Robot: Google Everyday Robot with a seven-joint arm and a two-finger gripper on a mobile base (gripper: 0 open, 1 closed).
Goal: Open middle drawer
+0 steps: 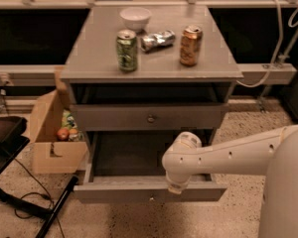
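The middle drawer (149, 193) is the grey drawer pulled out toward me, and its dark inside (131, 155) shows empty. A small knob (150, 199) sits at the centre of its front. My gripper (174, 186) points down at the top edge of this front, right of the knob, at the end of my white arm (228, 155). The upper drawer front (114, 118) with its brass knob (150, 118) is open. The lowest drawer is hidden under the middle one.
On the cabinet top (94, 58) stand a green can (127, 50), a crushed silver can (157, 39), an orange can (190, 45) and a white bowl (135, 18). A cardboard box (52, 133) with items stands left of the cabinet. A black stand and cable (20, 202) lie on the floor at left.
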